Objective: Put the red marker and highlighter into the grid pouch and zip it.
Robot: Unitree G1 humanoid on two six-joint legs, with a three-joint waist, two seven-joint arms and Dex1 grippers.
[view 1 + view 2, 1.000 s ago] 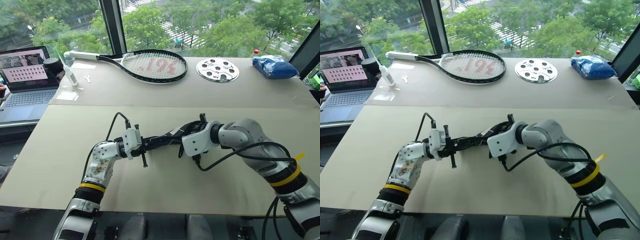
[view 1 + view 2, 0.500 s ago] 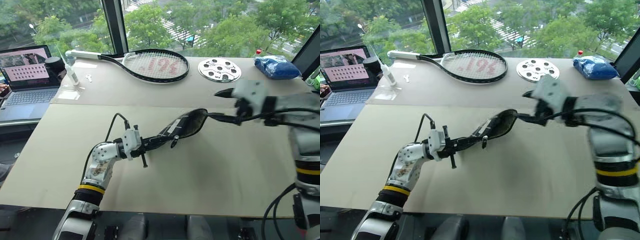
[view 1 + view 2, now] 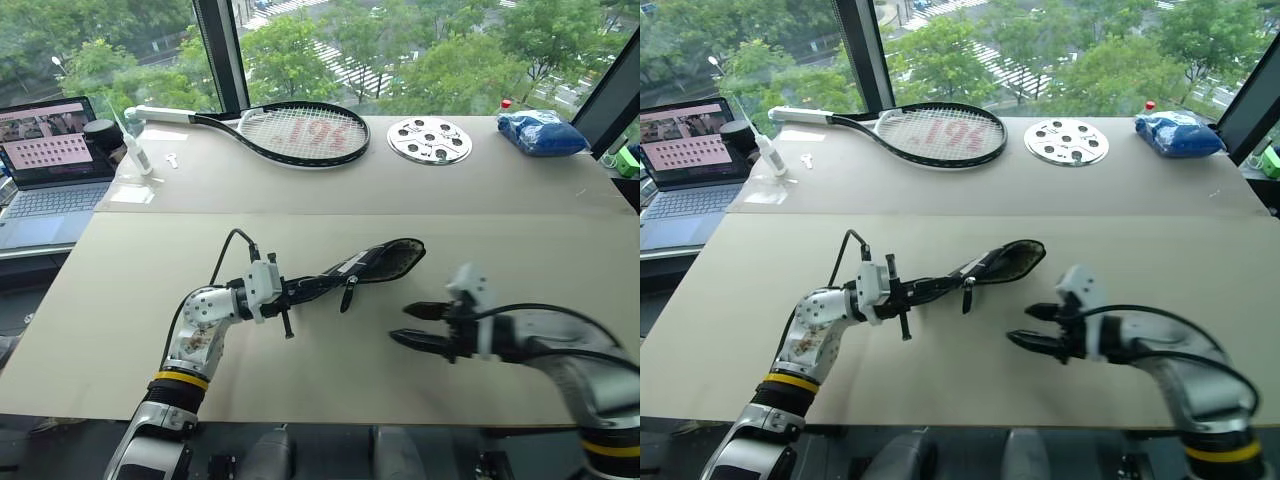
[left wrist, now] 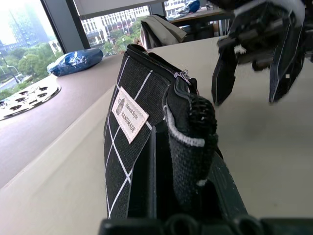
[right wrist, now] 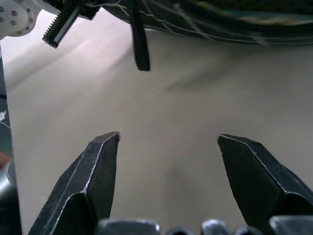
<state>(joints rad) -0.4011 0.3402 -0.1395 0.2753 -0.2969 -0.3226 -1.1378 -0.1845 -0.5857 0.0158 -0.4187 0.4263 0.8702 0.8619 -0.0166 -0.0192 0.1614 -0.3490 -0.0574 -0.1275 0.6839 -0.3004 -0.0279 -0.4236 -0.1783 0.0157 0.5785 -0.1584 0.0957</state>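
My left gripper [image 3: 283, 291] is shut on one end of the grid pouch [image 3: 372, 264], a black fabric case with white grid lines and a white label [image 4: 130, 116]. It holds the pouch level above the table, pointing right. The black zipper pull strap [image 3: 345, 294] hangs from the pouch's middle. The zipper is open toward the pouch's far end. My right gripper [image 3: 400, 323] is open and empty, below and to the right of the pouch, apart from it. The red marker and the highlighter are out of view.
At the back lie a tennis racket [image 3: 300, 132], a round metal disc with holes [image 3: 429, 139] and a blue bag [image 3: 541, 131]. A laptop [image 3: 48, 165] and a white bottle [image 3: 134, 150] stand at the far left. The tan table [image 3: 130, 300] spreads around the pouch.
My right gripper left the pouch, swung up past its far end, then came down low toward the table's front, now wide open. The left gripper kept still with the pouch.
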